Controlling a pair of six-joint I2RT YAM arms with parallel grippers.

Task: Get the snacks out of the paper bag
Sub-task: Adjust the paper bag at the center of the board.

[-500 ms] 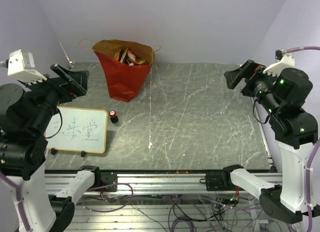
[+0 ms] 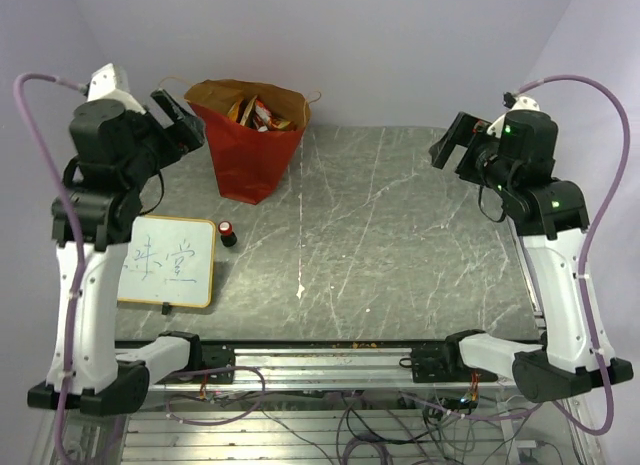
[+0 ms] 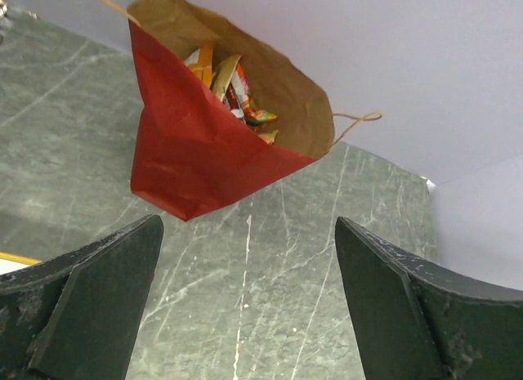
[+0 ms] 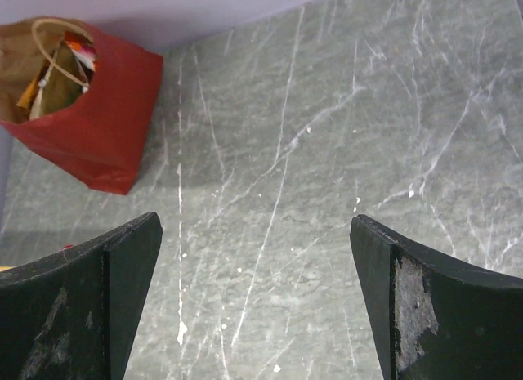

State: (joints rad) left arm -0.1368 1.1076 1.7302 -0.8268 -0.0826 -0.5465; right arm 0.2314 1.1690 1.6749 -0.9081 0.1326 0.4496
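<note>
The paper bag (image 2: 245, 150), red outside and brown inside, stands upright at the table's far left with its mouth open. Several snacks (image 2: 258, 114) stick up inside it; they also show in the left wrist view (image 3: 233, 90) and right wrist view (image 4: 61, 69). My left gripper (image 2: 178, 120) is open and empty, raised just left of the bag's rim. My right gripper (image 2: 455, 143) is open and empty, raised at the far right, well away from the bag (image 4: 94, 122). The bag fills the upper part of the left wrist view (image 3: 196, 159).
A yellow-framed whiteboard (image 2: 165, 260) lies at the near left. A small red-and-black cylinder (image 2: 228, 232) stands between it and the bag. Grey marble tabletop (image 2: 400, 245) spreads across the middle and right. Purple walls close the back and sides.
Both arms have descended and swung inward. The left gripper has moved down and right toward the bag's rim. The right gripper has moved a little left. The bag has not moved.
</note>
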